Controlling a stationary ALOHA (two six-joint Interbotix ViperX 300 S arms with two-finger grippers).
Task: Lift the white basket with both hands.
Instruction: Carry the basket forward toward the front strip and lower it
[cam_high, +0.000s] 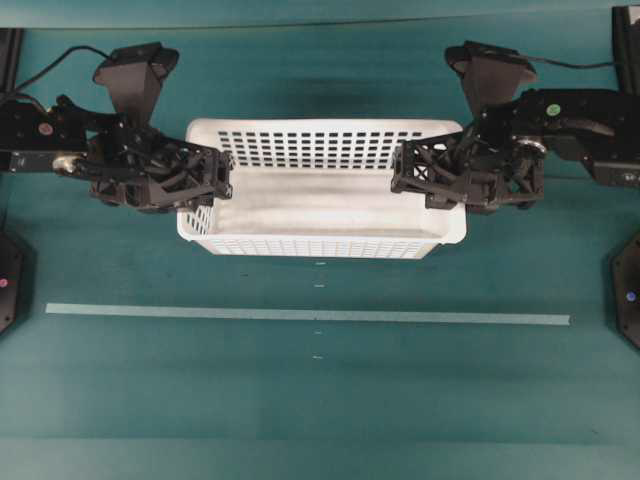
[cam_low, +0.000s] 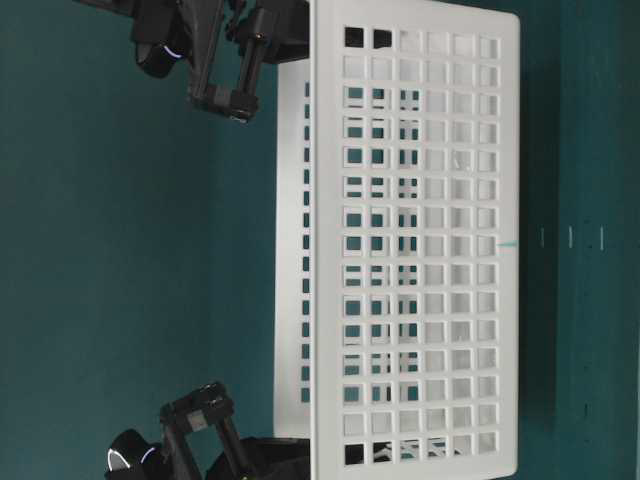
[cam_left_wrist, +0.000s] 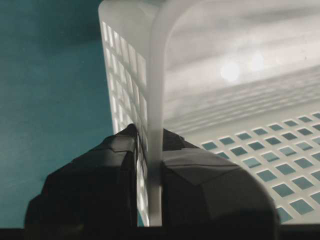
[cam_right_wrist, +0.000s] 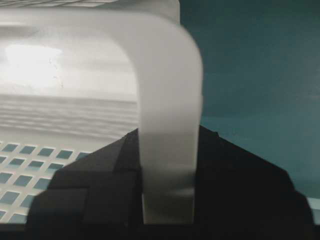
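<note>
The white basket (cam_high: 320, 128) lies lengthwise across the far middle of the teal table, slotted walls up and nothing inside. My left gripper (cam_high: 226, 178) is shut on its left short wall, one finger inside and one outside. My right gripper (cam_high: 400, 172) is shut the same way on the right short wall. The left wrist view shows my left gripper (cam_left_wrist: 150, 136) pinching the thin rim of the basket (cam_left_wrist: 225, 60). In the right wrist view my right gripper (cam_right_wrist: 167, 150) clamps the broad rounded rim of the basket (cam_right_wrist: 75, 65). The table-level view is turned sideways; the basket (cam_low: 415, 240) fills it, an arm at each end.
A long pale tape strip (cam_high: 300, 314) runs across the table in front of the basket, with small white marks near the middle. Black fixtures stand at the left edge (cam_high: 10, 270) and the right edge (cam_high: 628, 290). Both arms reach in from the left and right sides.
</note>
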